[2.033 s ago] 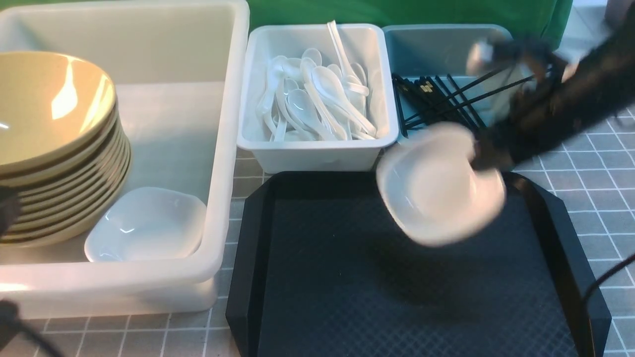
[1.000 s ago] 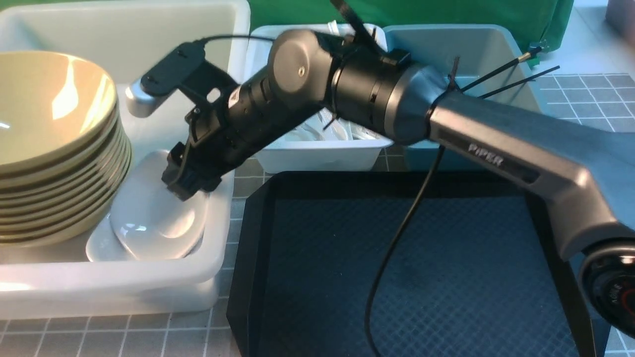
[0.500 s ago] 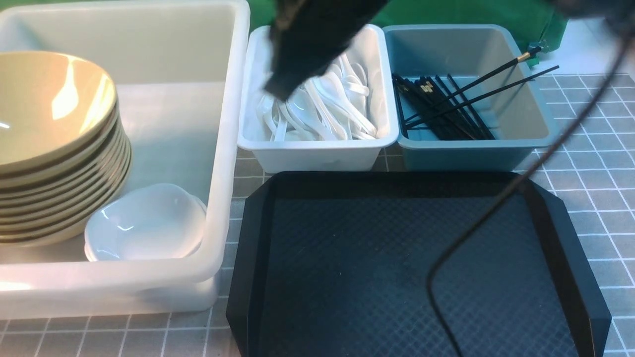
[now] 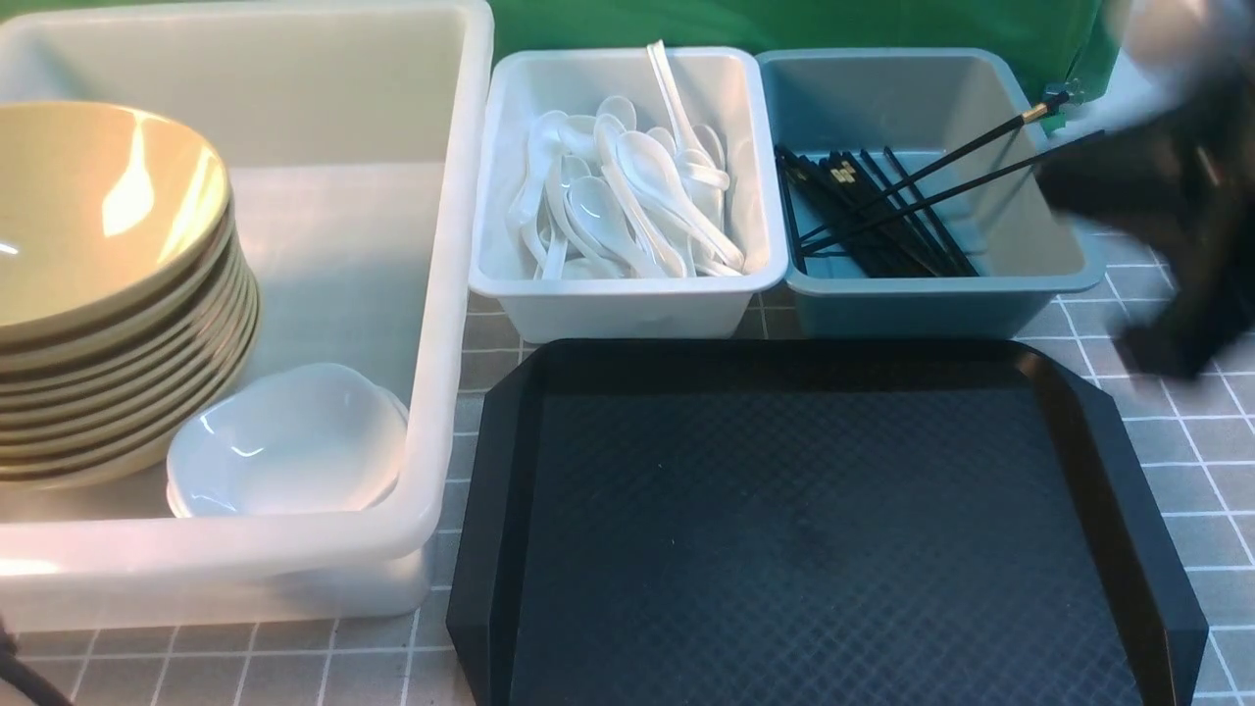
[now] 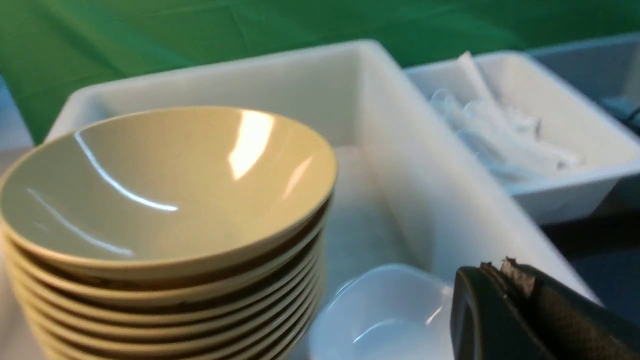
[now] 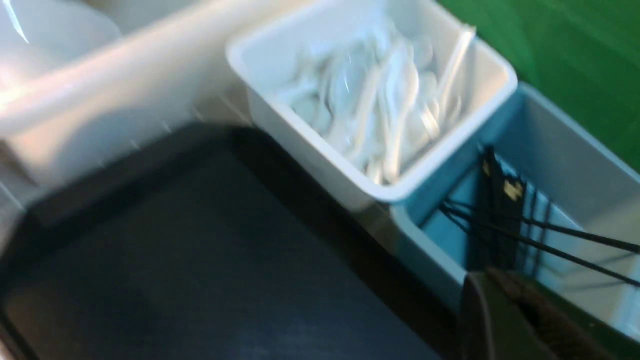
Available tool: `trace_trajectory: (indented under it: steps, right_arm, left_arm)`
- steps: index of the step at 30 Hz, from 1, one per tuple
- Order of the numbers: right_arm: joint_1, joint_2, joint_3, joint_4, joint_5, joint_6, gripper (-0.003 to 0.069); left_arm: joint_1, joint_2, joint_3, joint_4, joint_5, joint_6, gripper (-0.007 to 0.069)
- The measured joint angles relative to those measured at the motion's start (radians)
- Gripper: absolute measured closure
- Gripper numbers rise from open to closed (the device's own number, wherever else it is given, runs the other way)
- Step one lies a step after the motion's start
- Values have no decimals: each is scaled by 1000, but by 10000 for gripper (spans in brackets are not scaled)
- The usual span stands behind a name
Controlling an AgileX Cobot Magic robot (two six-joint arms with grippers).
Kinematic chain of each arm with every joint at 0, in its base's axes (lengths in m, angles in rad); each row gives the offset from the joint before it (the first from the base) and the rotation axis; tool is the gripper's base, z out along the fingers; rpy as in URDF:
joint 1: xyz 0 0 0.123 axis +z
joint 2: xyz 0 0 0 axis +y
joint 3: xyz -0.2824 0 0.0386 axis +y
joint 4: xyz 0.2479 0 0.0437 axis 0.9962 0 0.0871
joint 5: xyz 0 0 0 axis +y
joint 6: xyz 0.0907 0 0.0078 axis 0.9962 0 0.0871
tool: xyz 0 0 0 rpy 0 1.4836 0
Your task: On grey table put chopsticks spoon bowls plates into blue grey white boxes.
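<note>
At left of the front frame, the large white box [image 4: 446, 294] holds stacked tan bowls [image 4: 108, 284] and nested white plates [image 4: 289, 441]. Upper centre, the small white box [image 4: 627, 304] holds spoons [image 4: 627, 196]; the blue-grey box [image 4: 931, 304] holds chopsticks [image 4: 882, 211]. Both pincers are clenched, empty: left pincer [image 5: 505, 280], right pincer [image 6: 495, 295].

A green cloth [image 4: 784, 25] hangs as a backdrop across the far side, creased and evenly lit; it also fills the far side of the left wrist view and a corner of the right wrist view. Below it the worktop [image 4: 1177, 324] is grey, ruled into small squares by thin white lines. Bright light from above leaves glossy white highlights on the shiny surfaces.
</note>
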Motion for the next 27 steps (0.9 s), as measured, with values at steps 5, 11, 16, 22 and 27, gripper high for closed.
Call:
trace_trajectory:
  steps: [5,11,16,22,27]
  right_arm:
    - [-1,-247,385,4,-320,126,620]
    - [-1,-408,589,4,-472,142,616]
    - [-1,-445,654,-3,-462,100,614]
    - [-3,-462,654,-6,-334,74,614]
    - [-92,-606,726,-27,-382,71,614]
  left_arm:
    - [0,0,45,-76,-57,-11,633]
    - [0,0,100,-81,-57,-13,633]
    - [0,0,148,-85,-57,-13,633]
    - [0,0,205,-88,-57,-13,633]
    - [0,0,259,-88,-60,-14,633]
